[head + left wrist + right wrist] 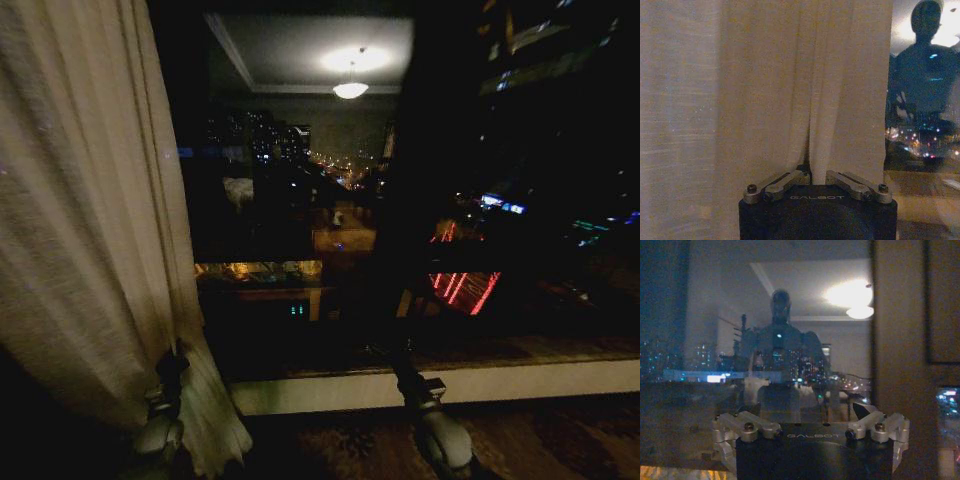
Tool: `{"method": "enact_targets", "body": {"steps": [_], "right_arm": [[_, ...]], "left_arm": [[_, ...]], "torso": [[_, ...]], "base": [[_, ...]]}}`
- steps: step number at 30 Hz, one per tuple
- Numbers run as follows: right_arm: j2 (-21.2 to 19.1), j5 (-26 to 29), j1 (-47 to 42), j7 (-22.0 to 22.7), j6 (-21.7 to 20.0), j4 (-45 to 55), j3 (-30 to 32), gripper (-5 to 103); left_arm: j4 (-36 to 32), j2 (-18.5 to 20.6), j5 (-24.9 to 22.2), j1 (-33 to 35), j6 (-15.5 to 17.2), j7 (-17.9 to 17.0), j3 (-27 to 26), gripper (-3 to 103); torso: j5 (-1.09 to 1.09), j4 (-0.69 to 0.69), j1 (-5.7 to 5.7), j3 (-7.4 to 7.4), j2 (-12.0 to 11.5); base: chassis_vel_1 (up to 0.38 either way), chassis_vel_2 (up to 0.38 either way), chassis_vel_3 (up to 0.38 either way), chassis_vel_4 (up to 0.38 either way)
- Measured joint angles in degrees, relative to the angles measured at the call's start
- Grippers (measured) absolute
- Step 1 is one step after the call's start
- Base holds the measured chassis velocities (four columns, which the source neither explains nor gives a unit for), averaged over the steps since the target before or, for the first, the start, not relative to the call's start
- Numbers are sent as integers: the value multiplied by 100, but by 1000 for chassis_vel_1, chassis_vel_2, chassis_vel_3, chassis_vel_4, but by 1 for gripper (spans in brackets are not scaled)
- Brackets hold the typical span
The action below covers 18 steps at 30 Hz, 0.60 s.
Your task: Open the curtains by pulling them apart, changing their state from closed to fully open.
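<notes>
left gripper (818, 176) clamped on sheer curtain (80, 220) fold, bunched far left to clear your window (400, 200) | right gripper (810, 427) spread, empty, facing glass

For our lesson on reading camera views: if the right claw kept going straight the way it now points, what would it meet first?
Probably the window glass: the right claw faces the dark pane with room reflections, nothing between, though depth is unclear.

Dark night window (400, 200), city lights beyond; ceiling lamp (351, 89) reflected; pale sill (540, 380); patterned carpet (340, 445).
</notes>
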Motion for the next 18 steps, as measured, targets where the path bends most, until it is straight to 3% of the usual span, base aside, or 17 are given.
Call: {"method": "enact_targets", "body": {"steps": [7, 18], "right_arm": [[2, 0, 0, 0, 0, 1, -1, 100], [-2, 0, 0, 0, 0, 0, 2, 100]], "left_arm": [[1, -24, 27, 18, -13, 0, -5, 0], [37, 47, 19, -2, 3, -7, -55, 0]], "torso": [[-3, 1, 1, 0, 1], [-1, -2, 1, 1, 0]], "base": [[205, 206, -204, -212], [-13, -15, 10, 4]]}}
